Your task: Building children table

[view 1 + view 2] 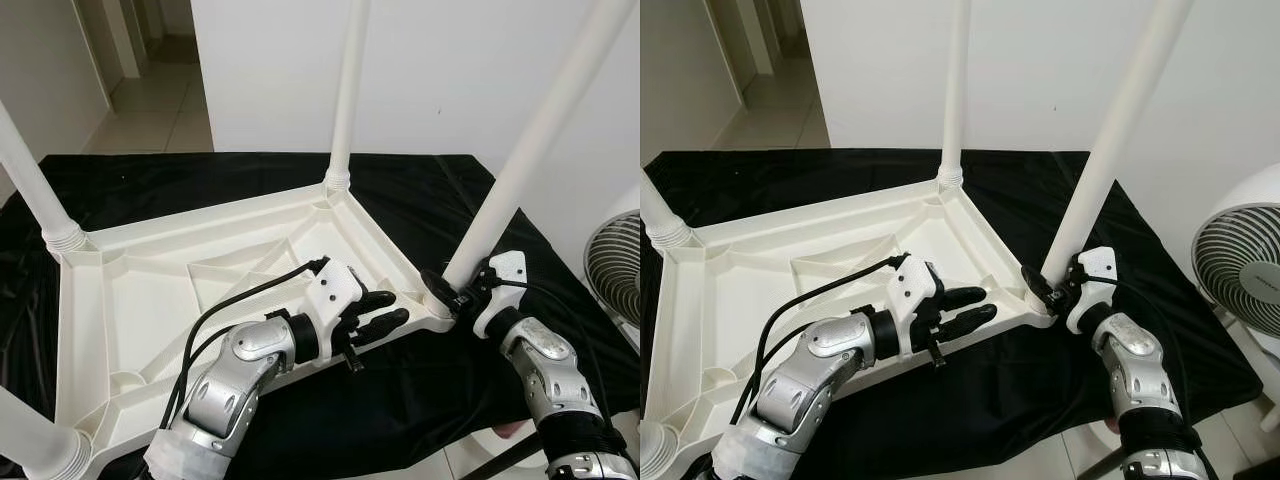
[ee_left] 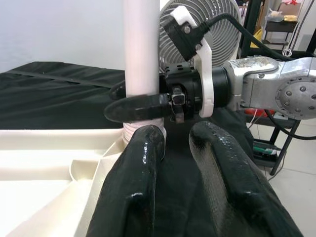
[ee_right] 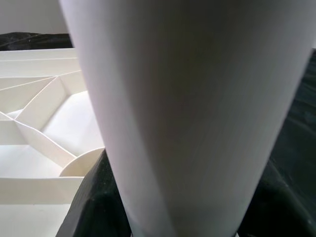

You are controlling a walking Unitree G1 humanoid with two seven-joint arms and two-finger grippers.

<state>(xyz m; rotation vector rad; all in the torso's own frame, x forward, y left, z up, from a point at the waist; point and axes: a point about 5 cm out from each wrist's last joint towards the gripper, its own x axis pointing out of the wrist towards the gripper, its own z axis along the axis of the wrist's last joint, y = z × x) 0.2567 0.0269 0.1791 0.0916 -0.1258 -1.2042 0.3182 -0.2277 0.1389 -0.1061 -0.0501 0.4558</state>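
Left gripper (image 1: 385, 313) fingers parted, right gripper (image 1: 443, 290) fingers clamped

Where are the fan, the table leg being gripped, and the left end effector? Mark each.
fan (image 1: 1243, 268), right eye view, grille.
table leg (image 1: 520, 168), left eye view, mid shaft.
left end effector (image 1: 395, 307), left eye view, between fingertips.

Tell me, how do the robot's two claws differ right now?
The right gripper is clamped around the base of a white table leg; the left gripper holds nothing, its fingers apart. The right sits at the tabletop's corner socket; the left hovers over its near rim. Both have black fingers.
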